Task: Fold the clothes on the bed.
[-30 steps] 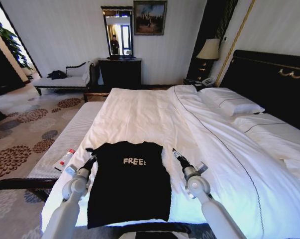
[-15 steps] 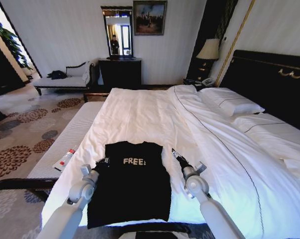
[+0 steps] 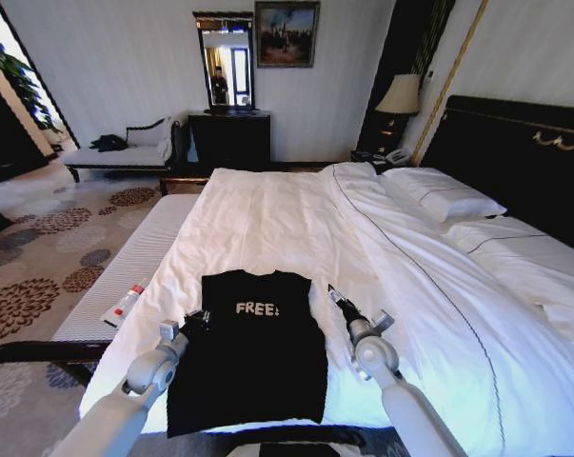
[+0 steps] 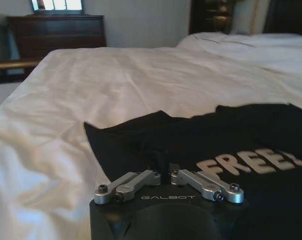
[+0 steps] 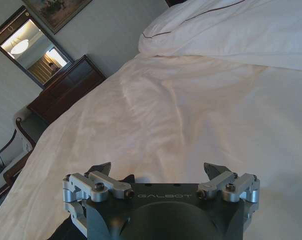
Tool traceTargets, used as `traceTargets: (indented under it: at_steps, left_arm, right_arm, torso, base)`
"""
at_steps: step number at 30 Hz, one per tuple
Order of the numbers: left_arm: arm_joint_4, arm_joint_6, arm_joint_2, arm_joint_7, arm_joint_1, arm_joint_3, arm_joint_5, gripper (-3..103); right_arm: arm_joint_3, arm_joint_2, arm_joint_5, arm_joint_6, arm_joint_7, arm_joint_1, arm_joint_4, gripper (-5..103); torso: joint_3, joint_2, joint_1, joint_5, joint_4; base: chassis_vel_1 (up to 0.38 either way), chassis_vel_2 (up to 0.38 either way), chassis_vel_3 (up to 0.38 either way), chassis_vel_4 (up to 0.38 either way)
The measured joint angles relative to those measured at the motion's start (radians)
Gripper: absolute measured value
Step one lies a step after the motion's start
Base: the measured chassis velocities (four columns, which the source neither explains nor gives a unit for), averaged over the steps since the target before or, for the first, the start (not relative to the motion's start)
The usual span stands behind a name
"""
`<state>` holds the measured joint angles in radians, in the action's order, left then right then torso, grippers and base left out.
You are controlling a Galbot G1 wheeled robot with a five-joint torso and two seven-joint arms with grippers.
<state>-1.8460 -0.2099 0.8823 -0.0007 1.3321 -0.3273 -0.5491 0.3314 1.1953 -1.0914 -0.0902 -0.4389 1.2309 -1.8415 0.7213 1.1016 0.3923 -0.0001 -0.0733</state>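
The bed (image 3: 296,219), white duvet (image 3: 267,228) smoothed flat, carries the T-shirt (image 3: 248,352) near its foot edge, lettering up, lying flat as a narrow black panel with no sleeve spread beyond either side. Over the past second the left arm has swung inward from the shirt's left edge; the left end effector (image 3: 197,319) now rests on the fabric at the left shoulder, where a second ago a sleeve tab stuck out and none does now. In the left wrist view its linkages are drawn together over the black cloth, fingers closed; whether they pinch fabric cannot be told. The right end effector (image 3: 333,292) has barely moved: it hangs over bare duvet just beside the shirt's right edge, and the right wrist view shows its fingers (image 5: 215,171) spread wide, gripping nothing. By the look of it, the sleeve fold on the left is done or finishing; the lengthwise fold remains.
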Motion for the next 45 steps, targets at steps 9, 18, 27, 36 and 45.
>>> traceTargets:
  at_steps: [9,18,27,36,45]
  left_arm:
    - [0.025,0.016,-0.043,0.019,0.017,-0.019,0.137,41]
    - [-0.037,0.011,-0.002,0.007,0.052,-0.094,0.026,74]
    - [-0.148,-0.040,0.115,-0.083,0.024,-0.253,-0.398,98]
    - [-0.188,-0.090,0.173,-0.194,-0.132,-0.375,-0.643,100]
    - [-0.248,-0.113,0.178,-0.217,-0.210,-0.421,-0.703,100]
  right_arm:
    - [0.001,0.004,0.005,0.000,-0.002,0.009,-0.009,100]
    - [-0.010,-0.015,-0.022,-0.004,-0.003,-0.031,0.014,100]
    - [-0.093,-0.087,-0.183,-0.089,-0.021,-0.193,0.124,100]
    - [-0.197,-0.108,-0.303,-0.163,-0.005,-0.347,0.240,100]
    - [-0.270,-0.136,-0.317,-0.161,0.074,-0.432,0.354,100]
  torso:
    - [0.000,0.000,0.000,0.0000,0.0000]
    - [0.000,0.000,0.000,0.0001,-0.0001]
    - [0.000,0.000,0.000,0.0000,0.0002]
    - [0.000,0.000,0.000,0.0000,0.0000]
    - [0.000,0.000,0.000,0.0001,-0.0002]
  base:
    - [0.000,0.000,0.000,0.000]
    - [0.000,0.000,0.000,0.000]
    - [0.000,0.000,0.000,0.000]
    - [0.000,0.000,0.000,0.000]
    - [0.000,0.000,0.000,0.000]
